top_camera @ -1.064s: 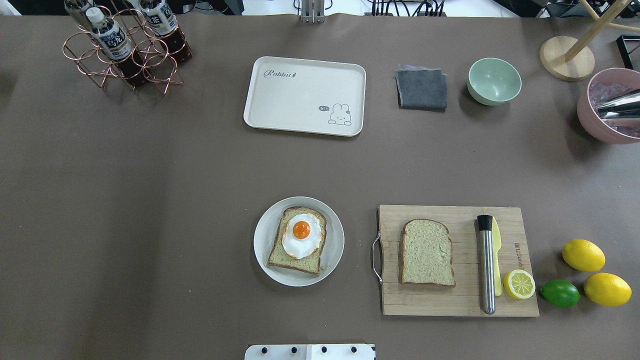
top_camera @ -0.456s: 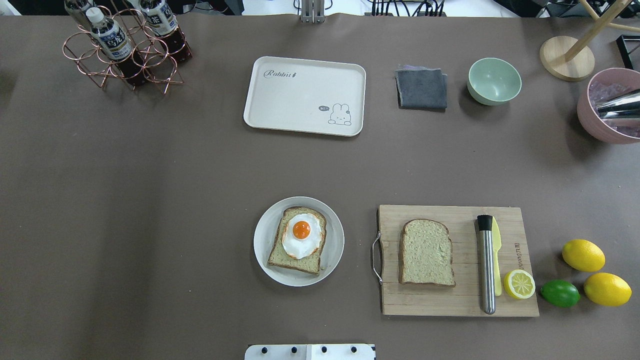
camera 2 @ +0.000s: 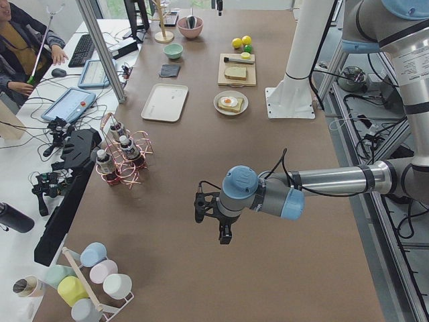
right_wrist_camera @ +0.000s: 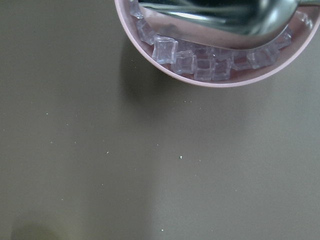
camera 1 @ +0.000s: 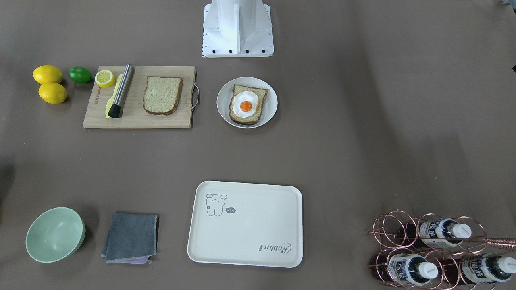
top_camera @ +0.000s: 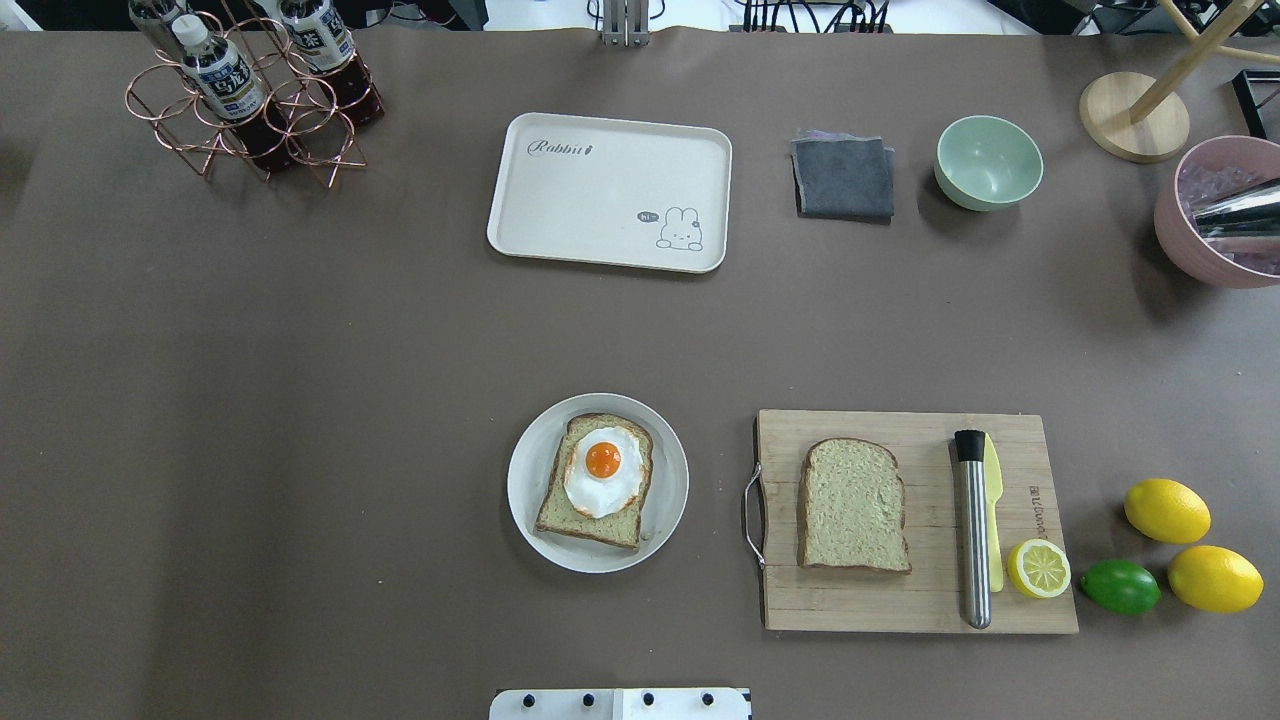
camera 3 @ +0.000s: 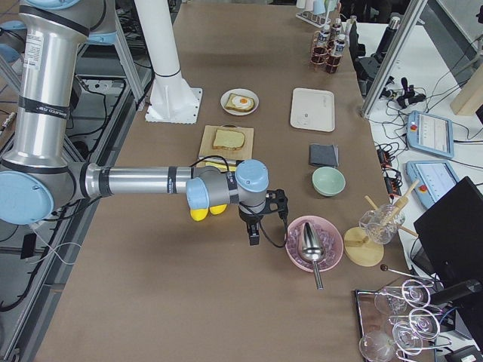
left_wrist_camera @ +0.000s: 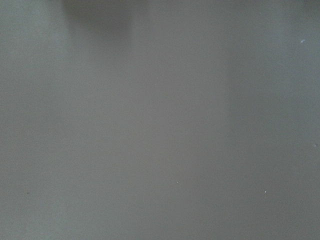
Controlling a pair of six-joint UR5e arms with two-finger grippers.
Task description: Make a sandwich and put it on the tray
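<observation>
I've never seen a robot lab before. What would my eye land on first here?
Most likely the fried egg with its orange yolk, lying on a bread slice on the round plate near the robot's base. Beside it a second bread slice lies uncovered on the wooden cutting board, and the cream tray sits farther across the table.

The fingers of the right gripper (camera 3: 253,238) hang over bare table (top_camera: 300,400), just beside the bowl (right_wrist_camera: 200,82) that holds ice cubes (right_wrist_camera: 165,50) and a scoop (right_wrist_camera: 225,20). Beyond them, toward the table's middle, lies the cutting board (top_camera: 900,600) carrying a bread slice (top_camera: 853,505); farther on sits the plate (top_camera: 525,480), a second slice (top_camera: 560,515) on it under an egg (top_camera: 603,475). The tray (top_camera: 590,200) lies across from the plate. The fingers of the left gripper (camera 2: 225,236) hang well apart, the bottle rack (camera 2: 120,161) nearer them than the tray.
</observation>
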